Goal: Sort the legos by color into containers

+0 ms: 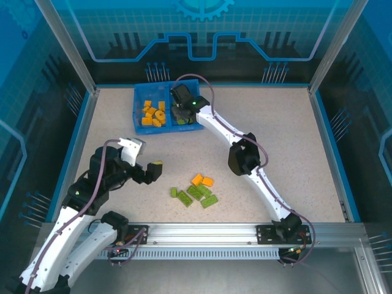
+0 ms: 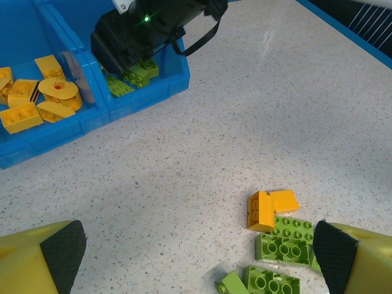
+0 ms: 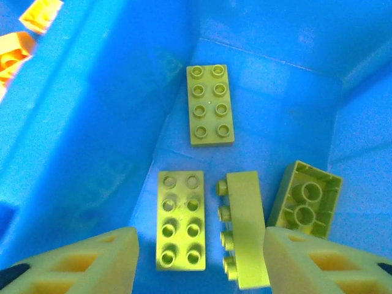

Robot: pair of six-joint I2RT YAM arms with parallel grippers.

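The right pincer (image 3: 199,263) hangs spread over the right compartment of the blue tray (image 1: 138,104), where four green bricks (image 3: 210,104) lie; orange bricks (image 1: 153,115) lie in the left compartment. The left pincer (image 1: 149,158), also spread, hovers above the table (image 1: 275,135) near a loose pile of green and orange bricks (image 1: 197,191)

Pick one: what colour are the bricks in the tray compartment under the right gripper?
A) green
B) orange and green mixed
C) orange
A: in the right wrist view, four green bricks lie on the floor of the compartment below the open right gripper. The orange bricks sit in the neighbouring compartment.
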